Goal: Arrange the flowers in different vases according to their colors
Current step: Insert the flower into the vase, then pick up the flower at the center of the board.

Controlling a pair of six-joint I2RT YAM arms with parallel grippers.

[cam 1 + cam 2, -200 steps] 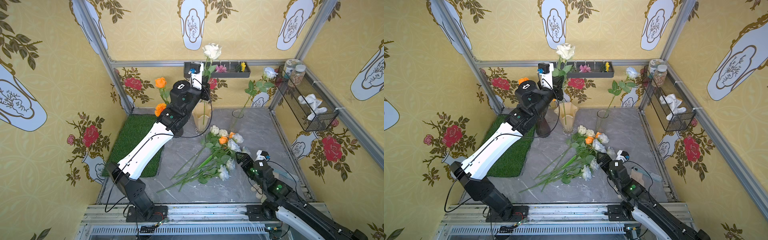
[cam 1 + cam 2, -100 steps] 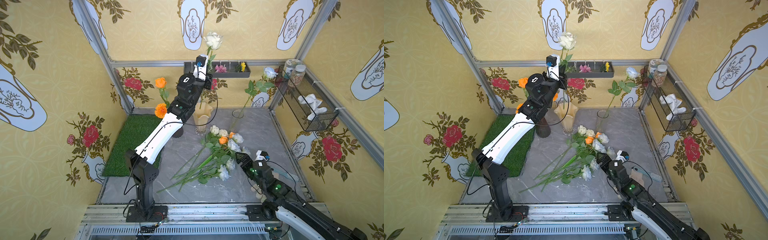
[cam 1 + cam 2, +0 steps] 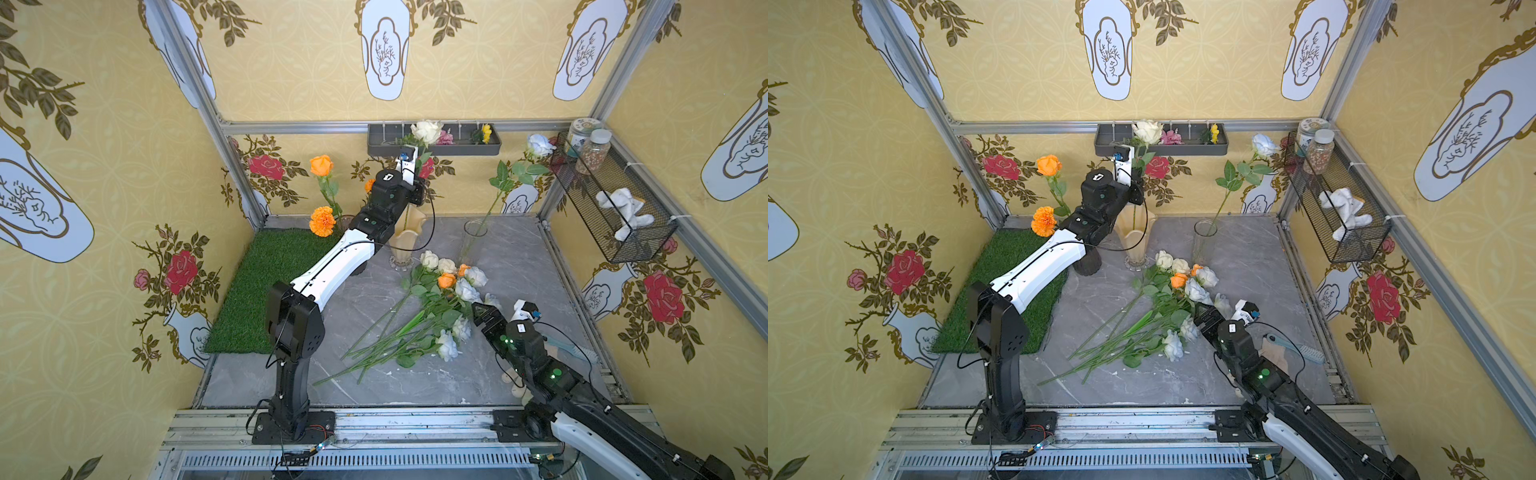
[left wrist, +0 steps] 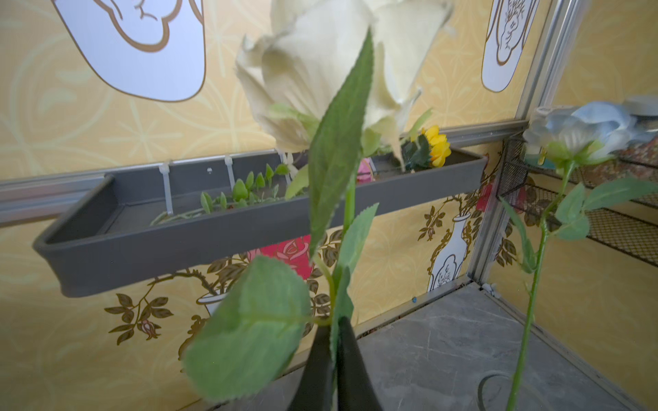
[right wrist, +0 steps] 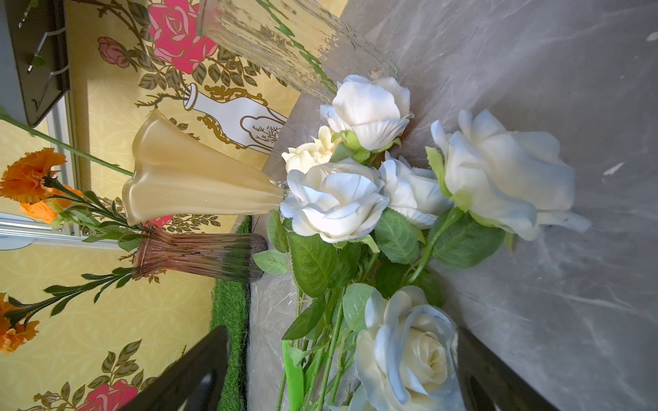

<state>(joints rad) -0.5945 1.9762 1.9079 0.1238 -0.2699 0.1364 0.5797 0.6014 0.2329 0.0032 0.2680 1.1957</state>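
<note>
Yellow floral wallpaper (image 3: 291, 62), grey marble floor (image 3: 519, 257)

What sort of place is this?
Probably a staged robot test booth: wallpapered panels on an aluminium frame, two arms bolted to a front rail, loose flowers beside vases.

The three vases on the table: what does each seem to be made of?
Cream ruffled vase: apparently milky frosted glass, smooth satin sheen, with a clear foot; glazed ceramic is possible. Purple ribbed vase: tinted translucent glass, light glowing through its ribbed neck. Clear cylinder: transparent glass, perhaps acrylic, rippled wall, a green stem visible through it.
</note>
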